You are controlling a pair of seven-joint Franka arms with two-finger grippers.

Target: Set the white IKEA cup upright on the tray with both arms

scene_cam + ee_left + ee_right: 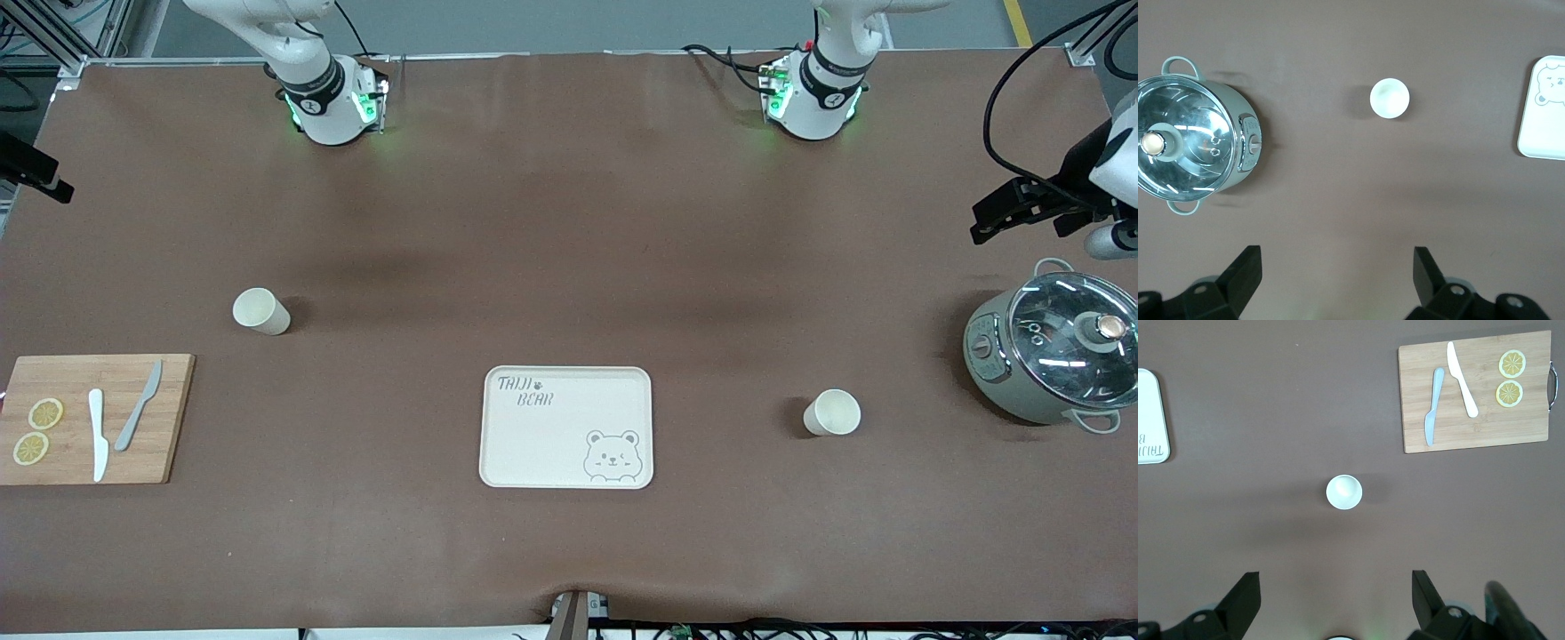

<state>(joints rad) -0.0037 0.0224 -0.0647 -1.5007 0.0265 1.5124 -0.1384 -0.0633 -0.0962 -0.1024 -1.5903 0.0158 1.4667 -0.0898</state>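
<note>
Two white cups stand upright on the brown table. One cup (261,311) stands toward the right arm's end and also shows in the right wrist view (1344,492). The other cup (832,413) stands toward the left arm's end and also shows in the left wrist view (1389,98). The cream tray (566,427) with the bear drawing lies empty between them, nearer to the front camera than the first cup. My left gripper (1337,257) is open and empty, high over bare table near its cup. My right gripper (1336,580) is open and empty, high over bare table near its cup.
A grey cooking pot with a glass lid (1053,351) stands at the left arm's end of the table, beside that end's cup. A wooden cutting board (93,418) with two knives and two lemon slices lies at the right arm's end.
</note>
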